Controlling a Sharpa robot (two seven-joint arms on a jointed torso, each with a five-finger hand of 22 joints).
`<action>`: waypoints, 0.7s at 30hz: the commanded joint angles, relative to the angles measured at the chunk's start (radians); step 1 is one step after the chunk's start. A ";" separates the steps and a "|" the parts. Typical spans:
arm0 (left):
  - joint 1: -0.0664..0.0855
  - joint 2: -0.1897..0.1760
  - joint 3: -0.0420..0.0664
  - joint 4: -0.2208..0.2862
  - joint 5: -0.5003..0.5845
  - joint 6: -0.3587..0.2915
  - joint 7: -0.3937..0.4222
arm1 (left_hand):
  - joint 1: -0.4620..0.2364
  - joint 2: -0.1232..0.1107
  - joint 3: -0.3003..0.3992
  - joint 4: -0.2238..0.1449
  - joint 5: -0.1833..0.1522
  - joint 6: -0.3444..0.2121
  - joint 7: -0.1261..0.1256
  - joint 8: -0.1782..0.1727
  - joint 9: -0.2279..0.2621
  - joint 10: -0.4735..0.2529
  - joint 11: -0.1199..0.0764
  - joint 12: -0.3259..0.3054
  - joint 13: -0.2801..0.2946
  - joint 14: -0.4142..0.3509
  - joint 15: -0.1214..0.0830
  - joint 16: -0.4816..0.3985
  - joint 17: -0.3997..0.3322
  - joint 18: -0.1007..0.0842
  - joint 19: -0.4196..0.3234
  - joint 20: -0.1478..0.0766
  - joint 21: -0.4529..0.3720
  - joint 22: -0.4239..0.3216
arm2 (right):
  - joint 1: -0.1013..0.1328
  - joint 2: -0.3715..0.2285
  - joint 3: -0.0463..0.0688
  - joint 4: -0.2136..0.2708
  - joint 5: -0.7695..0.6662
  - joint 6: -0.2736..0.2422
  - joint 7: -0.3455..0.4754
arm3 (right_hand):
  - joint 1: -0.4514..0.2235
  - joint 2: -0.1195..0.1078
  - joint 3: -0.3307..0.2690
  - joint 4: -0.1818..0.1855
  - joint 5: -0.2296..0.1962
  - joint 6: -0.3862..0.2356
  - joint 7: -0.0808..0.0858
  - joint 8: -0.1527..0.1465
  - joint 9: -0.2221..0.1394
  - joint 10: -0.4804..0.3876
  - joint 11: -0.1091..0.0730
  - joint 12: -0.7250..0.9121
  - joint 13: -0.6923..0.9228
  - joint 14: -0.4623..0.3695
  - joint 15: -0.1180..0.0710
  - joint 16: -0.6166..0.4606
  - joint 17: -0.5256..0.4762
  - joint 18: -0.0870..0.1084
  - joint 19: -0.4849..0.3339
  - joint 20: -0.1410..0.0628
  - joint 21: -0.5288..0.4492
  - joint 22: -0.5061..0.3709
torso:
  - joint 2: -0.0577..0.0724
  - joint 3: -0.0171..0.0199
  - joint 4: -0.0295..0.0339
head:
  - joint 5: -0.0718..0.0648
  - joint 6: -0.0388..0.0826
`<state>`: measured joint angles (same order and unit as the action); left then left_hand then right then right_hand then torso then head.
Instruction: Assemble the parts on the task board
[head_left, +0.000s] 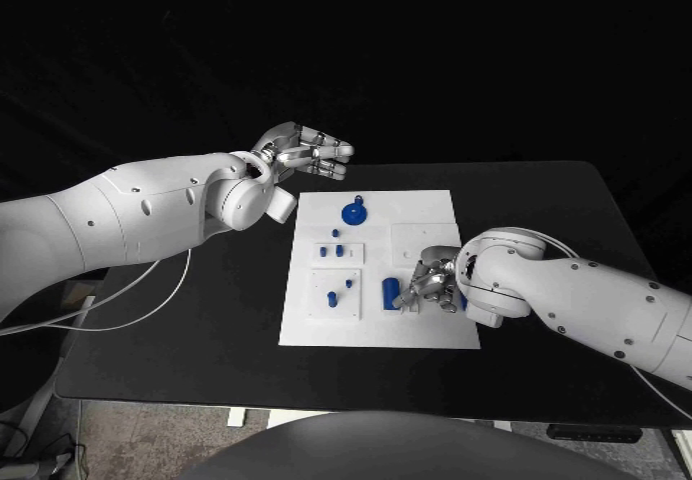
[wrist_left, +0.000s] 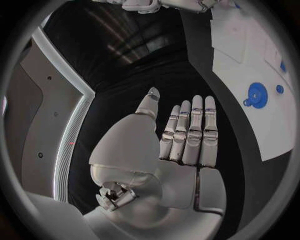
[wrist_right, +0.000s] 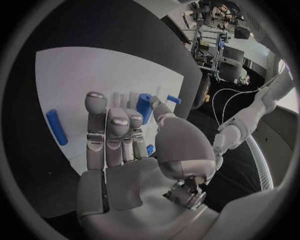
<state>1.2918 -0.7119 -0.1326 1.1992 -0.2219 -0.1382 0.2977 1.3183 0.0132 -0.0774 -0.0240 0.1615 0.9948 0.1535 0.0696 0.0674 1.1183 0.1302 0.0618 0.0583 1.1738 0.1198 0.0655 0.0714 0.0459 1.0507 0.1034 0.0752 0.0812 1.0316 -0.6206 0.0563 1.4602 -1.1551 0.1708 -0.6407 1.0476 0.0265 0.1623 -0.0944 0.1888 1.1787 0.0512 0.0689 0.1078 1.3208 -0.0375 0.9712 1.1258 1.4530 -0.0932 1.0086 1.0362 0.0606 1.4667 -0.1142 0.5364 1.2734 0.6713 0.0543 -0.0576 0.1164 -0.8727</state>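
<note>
The left hand (head_left: 306, 152) hangs above the black table (head_left: 188, 320), beyond the far left corner of the task board (head_left: 378, 270) and apart from it. In the left wrist view its fingers (wrist_left: 190, 131) lie straight, side by side, with the thumb set off to one side and nothing between them, so the hand is wide and holds no part.

The task board lies flat in the middle of the table. Near its far edge sits a round blue part (head_left: 355, 212) with a small tab. Below it, on the board's left side, two small blue pegs (head_left: 335, 241) stand close together, and nearer still a raised white square (head_left: 336, 293) carries two more small blue pieces (head_left: 340, 290). Just right of that square a blue cylinder (head_left: 391, 292) lies lengthwise on the board.

The right hand (head_left: 437, 284) is low over the board's right half, just beside that cylinder. In the right wrist view a short blue part (wrist_right: 145, 106) shows at its fingertips (wrist_right: 135, 116); it is that cylinder on the board, behind the thumb tip and not held. Another blue part appears to one side of the hand, apart from the fingers.
</note>
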 joint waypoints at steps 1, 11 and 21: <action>0.001 0.000 0.001 0.001 -0.004 0.015 0.005 | -0.005 0.001 0.003 0.004 -0.001 -0.007 -0.001 0.005 0.001 -0.004 0.004 0.001 0.001 -0.009 0.001 -0.003 -0.001 0.004 -0.001 0.003 0.004 -0.001 | -0.001 -0.003 0.001 -0.004 -0.014 0.000 -0.009 | -0.022 -0.006 0.015 -0.006 0.023 0.005 -0.002 -0.005 -0.002 0.003 -0.003 0.005 0.001 -0.001 -0.007 0.003 0.000 0.002 0.042 -0.008 0.005 0.001 | 0.000 -0.0001 -0.0001 | -0.001 0.000; 0.001 -0.002 0.001 0.001 -0.005 0.017 0.003 | -0.005 0.001 0.003 0.004 -0.001 -0.007 -0.001 0.005 0.001 -0.004 0.004 0.001 0.001 -0.009 0.001 -0.003 -0.001 0.004 -0.001 0.003 0.004 -0.001 | -0.003 -0.005 0.001 -0.005 0.004 0.036 -0.006 | -0.029 -0.028 0.012 -0.014 0.049 0.004 0.000 -0.005 -0.003 0.001 -0.002 0.005 0.002 -0.001 -0.007 0.002 -0.002 0.002 0.041 -0.008 0.004 0.001 | 0.000 0.0001 -0.0002 | -0.001 0.000; 0.001 -0.002 0.000 0.001 -0.006 0.019 0.001 | -0.005 0.001 0.003 0.004 -0.001 -0.007 -0.001 0.005 0.001 -0.004 0.004 0.001 0.001 -0.009 0.001 -0.003 -0.001 0.004 -0.001 0.003 0.004 -0.001 | -0.008 -0.002 0.000 -0.008 0.007 0.029 -0.004 | -0.032 -0.036 -0.003 -0.003 0.010 0.004 0.001 -0.005 -0.002 0.001 -0.001 0.005 0.001 -0.001 -0.006 0.001 -0.003 0.002 0.041 -0.007 0.003 0.001 | 0.000 -0.0005 0.0005 | -0.001 0.000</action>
<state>1.2919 -0.7141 -0.1329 1.1989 -0.2233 -0.1348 0.2940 1.3183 0.0132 -0.0774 -0.0240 0.1615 0.9948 0.1535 0.0695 0.0674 1.1183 0.1302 0.0618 0.0583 1.1738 0.1198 0.0656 0.0714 0.0459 1.0507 0.1034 0.0752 0.0814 1.0255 -0.6247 0.0574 1.4502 -1.1526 0.1885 -0.6490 1.0165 -0.0002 0.1639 -0.0969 0.2014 1.1799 0.0499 0.0695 0.1053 1.3208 -0.0374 0.9712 1.1265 1.4527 -0.0930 1.0086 1.0349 0.0606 1.4667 -0.1142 0.5364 1.2736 0.6713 0.0540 -0.0571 0.1149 -0.8727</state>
